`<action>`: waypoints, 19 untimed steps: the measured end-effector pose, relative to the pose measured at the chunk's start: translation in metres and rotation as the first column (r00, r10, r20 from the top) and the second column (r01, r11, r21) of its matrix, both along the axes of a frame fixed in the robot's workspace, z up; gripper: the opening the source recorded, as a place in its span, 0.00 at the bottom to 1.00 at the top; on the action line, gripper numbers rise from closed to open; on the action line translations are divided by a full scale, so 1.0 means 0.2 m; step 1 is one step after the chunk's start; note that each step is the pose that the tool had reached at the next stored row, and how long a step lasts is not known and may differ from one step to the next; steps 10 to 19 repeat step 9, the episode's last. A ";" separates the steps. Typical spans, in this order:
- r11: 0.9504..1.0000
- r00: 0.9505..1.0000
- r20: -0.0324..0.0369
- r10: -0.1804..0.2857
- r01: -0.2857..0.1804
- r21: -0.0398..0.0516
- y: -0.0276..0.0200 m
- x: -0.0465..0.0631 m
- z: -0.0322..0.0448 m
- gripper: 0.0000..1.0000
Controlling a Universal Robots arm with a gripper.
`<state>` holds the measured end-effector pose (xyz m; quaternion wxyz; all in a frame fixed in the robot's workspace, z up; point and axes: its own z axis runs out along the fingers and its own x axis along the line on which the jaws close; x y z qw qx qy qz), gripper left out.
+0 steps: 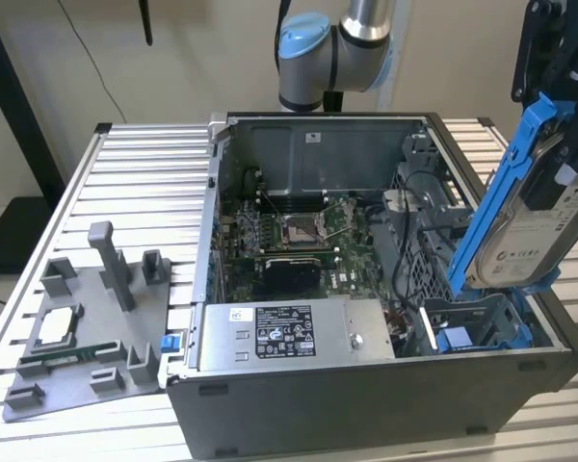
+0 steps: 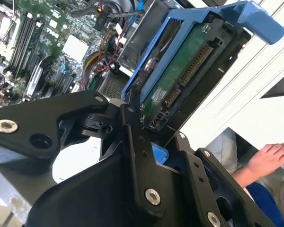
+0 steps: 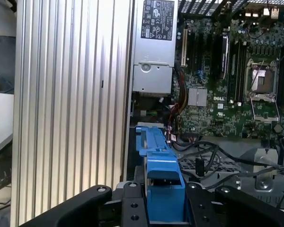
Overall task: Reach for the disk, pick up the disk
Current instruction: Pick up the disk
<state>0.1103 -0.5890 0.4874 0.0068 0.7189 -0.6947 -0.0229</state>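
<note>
**Disk held tilted above the case, right of frame**

Gripper at the upper right of the exterior view, closed on the disk. Disk hangs steeply tilted, its lower end just over the blue-lined drive bay in the lower right corner of the open computer case. It looks lifted out of the bay, or nearly so; whether the lowest corner is fully free of the bay wall I cannot tell.

In the first wrist view the black fingers sit tight on either side of the blue frame at the bottom centre of the frame. In the second wrist view the disk runs up toward the upper right, circuit-board side showing.

Risks, as judged from here:
- Grip appears to be on the blue plastic frame, not the metal body. Plastic flexes; the drive could swing or slip out of its clips.
- Lower end stays near the bay and the loose cables beside it. A snag there would twist the disk in the gripper.
- A person's hand shows at the lower right of the second wrist view, near the gripper's working area.

Disk appearance: flat silver-grey body, white printed label facing the exterior camera, bright blue frame along its edges with a handle at the top. Underside carries a green board with a connector row.
</note>
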 end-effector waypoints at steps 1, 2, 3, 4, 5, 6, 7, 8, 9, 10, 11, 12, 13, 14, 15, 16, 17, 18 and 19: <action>1.000 1.000 0.000 0.000 0.000 0.000 0.000 0.00 0.000 0.00; 1.000 1.000 0.000 0.000 0.000 0.000 0.000 0.00 0.000 0.00; 1.000 1.000 0.000 0.000 0.000 0.000 0.000 0.00 0.000 0.00; 1.000 1.000 0.000 0.000 0.000 0.000 0.000 0.00 0.000 0.00; 1.000 1.000 0.000 0.000 0.000 0.000 0.000 0.00 0.000 0.00; 1.000 1.000 0.000 0.000 0.000 0.000 0.000 0.00 0.000 0.00; 1.000 1.000 0.000 0.000 0.000 0.000 0.000 0.00 0.000 0.00; 1.000 1.000 0.000 0.000 0.000 0.000 0.000 0.00 0.000 0.00; 1.000 1.000 0.000 0.000 0.000 0.000 0.000 0.00 0.000 0.00; 1.000 1.000 0.000 0.000 0.000 0.000 0.000 0.00 0.000 0.00; 1.000 1.000 0.000 0.000 0.000 0.000 0.000 0.00 0.000 0.00; 1.000 1.000 0.000 0.000 0.000 0.000 0.000 0.00 0.000 0.00; 1.000 1.000 0.000 0.000 0.000 0.000 0.000 0.00 0.000 0.00; 1.000 1.000 0.000 0.000 0.000 0.000 0.000 0.00 0.000 0.00; 1.000 1.000 0.000 0.000 0.000 0.000 0.000 0.00 0.000 0.00; 1.000 1.000 0.000 0.000 0.000 0.000 0.000 0.00 0.000 0.00; 1.000 1.000 0.000 0.000 0.000 0.000 0.000 0.00 0.000 0.00; 1.000 1.000 0.000 0.000 0.000 0.000 0.000 0.00 0.000 0.00; 1.000 1.000 0.000 0.000 0.000 0.000 0.000 0.00 0.000 0.00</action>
